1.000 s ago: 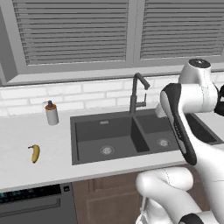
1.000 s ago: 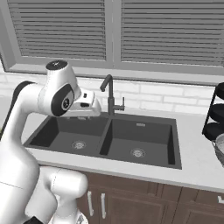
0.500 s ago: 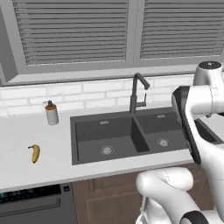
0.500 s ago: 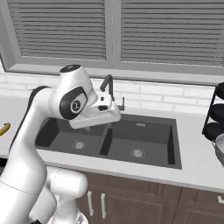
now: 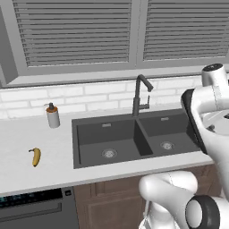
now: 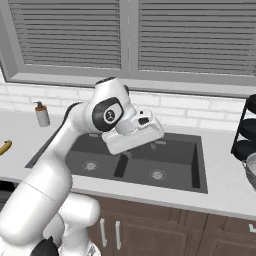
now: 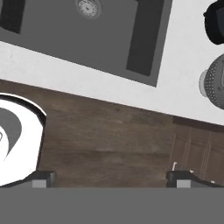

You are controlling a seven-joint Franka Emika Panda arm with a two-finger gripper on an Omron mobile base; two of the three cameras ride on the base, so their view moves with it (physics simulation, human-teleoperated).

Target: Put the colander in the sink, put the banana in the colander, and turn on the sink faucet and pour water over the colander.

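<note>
The colander (image 7: pixel 213 81), a round perforated silvery bowl, sits on the white counter to the right of the sink (image 6: pixel 172 156); its rim shows at the right edge of the right base view (image 6: pixel 251 169). Far left on the counter lies the small yellow banana (image 5: pixel 36 156). The dark gooseneck faucet (image 5: pixel 140 94) stands behind the divider of the double basin. My hand (image 6: pixel 134 133) hovers in front of the sink. My gripper (image 7: pixel 113 178) is open with nothing between its fingertips (image 7: pixel 43 177), looking down on the counter edge and cabinet front.
A white soap bottle (image 5: pixel 53 116) stands left of the sink by the tiled wall. A dark rack with black bowls (image 6: pixel 247 127) rises behind the colander. Wooden cabinet doors (image 7: pixel 131 140) lie below the counter edge. A window with blinds runs along the back wall.
The arm has swung to the right across the sink, carrying the hand from near the faucet toward the right basin's front. Banana, bottle and faucet stay in place.
</note>
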